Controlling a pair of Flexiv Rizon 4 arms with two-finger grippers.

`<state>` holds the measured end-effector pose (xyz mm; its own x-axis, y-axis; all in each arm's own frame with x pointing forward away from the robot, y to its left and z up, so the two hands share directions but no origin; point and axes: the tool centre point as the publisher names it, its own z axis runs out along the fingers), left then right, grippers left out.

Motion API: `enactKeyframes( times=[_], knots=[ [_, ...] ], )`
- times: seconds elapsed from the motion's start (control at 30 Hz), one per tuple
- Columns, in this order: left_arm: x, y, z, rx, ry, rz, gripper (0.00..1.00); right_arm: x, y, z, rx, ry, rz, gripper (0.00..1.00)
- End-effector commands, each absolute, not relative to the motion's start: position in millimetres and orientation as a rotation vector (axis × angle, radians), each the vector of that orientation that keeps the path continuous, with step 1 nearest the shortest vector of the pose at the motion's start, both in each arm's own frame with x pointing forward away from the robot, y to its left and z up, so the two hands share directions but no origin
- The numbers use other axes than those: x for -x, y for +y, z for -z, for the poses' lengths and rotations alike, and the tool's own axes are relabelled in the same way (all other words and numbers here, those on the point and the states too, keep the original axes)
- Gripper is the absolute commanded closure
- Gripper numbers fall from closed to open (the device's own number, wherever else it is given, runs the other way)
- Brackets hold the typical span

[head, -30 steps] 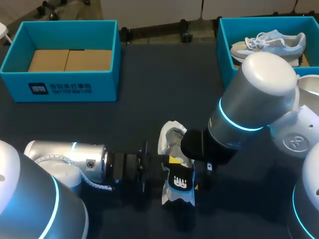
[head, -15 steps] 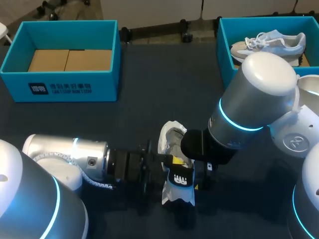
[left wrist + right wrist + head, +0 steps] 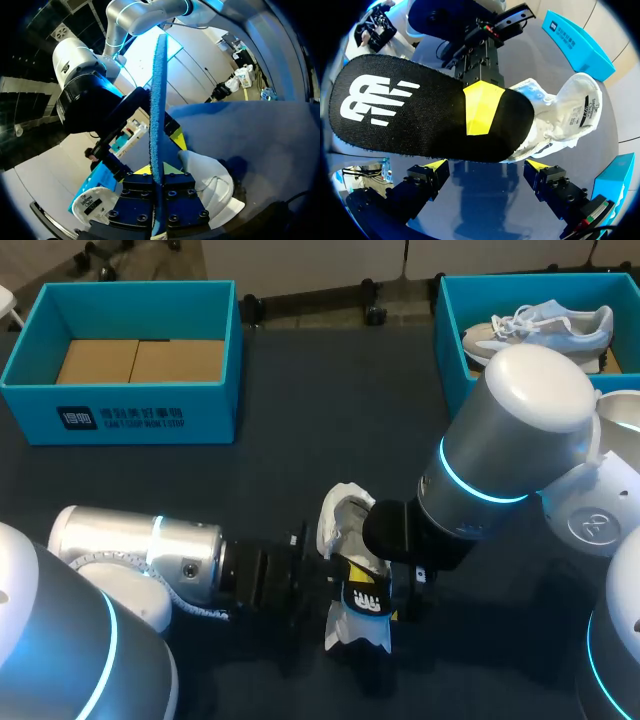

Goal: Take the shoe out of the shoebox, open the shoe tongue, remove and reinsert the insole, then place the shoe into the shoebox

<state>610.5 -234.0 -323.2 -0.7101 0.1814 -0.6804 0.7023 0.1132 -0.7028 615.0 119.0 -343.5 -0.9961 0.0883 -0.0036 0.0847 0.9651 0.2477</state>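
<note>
Dark tabletop, near edge | left claw clamps black insole, white logo | white shoe beside it | right claw wide | far-left box, black print.

shoe centre | insole before it | left shoebox behind-left | right shoebox behind-right

The head camera looks down from behind the worktop; both wrist cameras closely view the insole, the left one edge-on, the right one from its flat side.
</note>
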Motion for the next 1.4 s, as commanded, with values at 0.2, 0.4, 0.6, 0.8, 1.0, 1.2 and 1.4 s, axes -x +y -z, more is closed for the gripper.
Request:
enactKeyframes(
  times=[0.2,0.4,0.6,0.8,1.0,1.2,1.4],
  knots=[
    [-626.0,-237.1,339.0,-0.858,1.957,1.545,1.0,-613.9,120.0,345.4,-0.139,3.097,-0.39,0.0],
    [-634.6,-238.2,342.2,-0.832,1.965,1.478,1.0,-613.9,120.0,345.4,-0.139,3.097,-0.39,0.0],
    [-639.4,-237.8,346.8,-0.798,2.006,1.457,1.0,-613.9,120.0,345.4,-0.139,3.097,-0.39,0.0],
    [-632.2,-232.0,339.4,-0.767,2.018,1.525,0.88,-613.9,120.0,345.4,-0.139,3.097,-0.39,0.0],
    [-622.2,-227.8,325.3,-0.753,1.992,1.558,0.71,-613.9,120.0,345.4,-0.139,3.097,-0.39,0.0],
    [-612.4,-229.6,315.2,-0.763,1.949,1.568,0.75,-613.9,120.0,345.4,-0.139,3.097,-0.39,0.0],
    [-608.8,-232.8,319.6,-0.761,1.933,1.541,0.76,-613.9,120.0,345.4,-0.139,3.097,-0.39,0.0]
  ],
)
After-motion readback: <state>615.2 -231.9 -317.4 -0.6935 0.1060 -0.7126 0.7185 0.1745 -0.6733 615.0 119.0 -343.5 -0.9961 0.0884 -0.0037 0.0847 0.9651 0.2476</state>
